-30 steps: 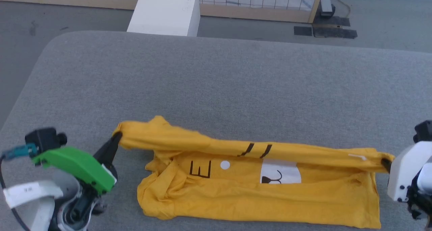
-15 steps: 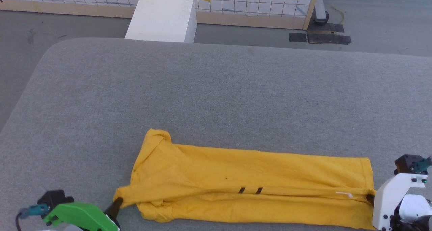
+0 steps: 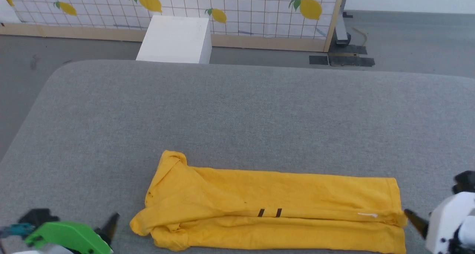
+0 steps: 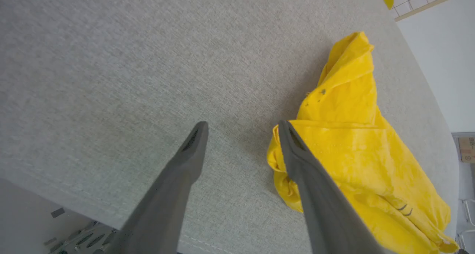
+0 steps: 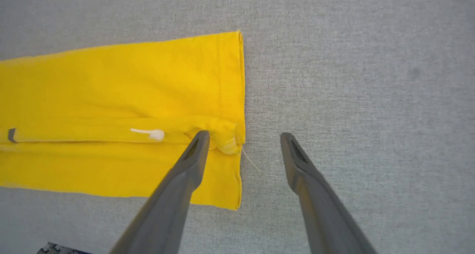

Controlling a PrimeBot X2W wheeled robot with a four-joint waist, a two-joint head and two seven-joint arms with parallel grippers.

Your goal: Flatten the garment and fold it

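Note:
The mustard-yellow garment [image 3: 274, 205] lies near the front edge of the grey table [image 3: 237, 109] as a long flat strip folded lengthwise, with two short black stripes and a small white mark on its upper layer. My left gripper [image 3: 111, 224] is open just off the garment's bunched left end [image 4: 352, 135]; in the left wrist view its jaws [image 4: 243, 126] are spread, one finger overlapping the cloth's edge. My right gripper [image 3: 413, 218] is open at the right hem [image 5: 130, 98], jaws [image 5: 244, 136] apart with nothing between them.
A white box [image 3: 174, 40] stands on the floor beyond the table's far edge. Behind it runs a gridded panel with lemon prints [image 3: 241, 9] in a wooden frame. Bare grey table stretches beyond the garment.
Both grippers carried the far edge over to the near side, folding the shirt lengthwise, then opened and let go. The head camera has tilted up.

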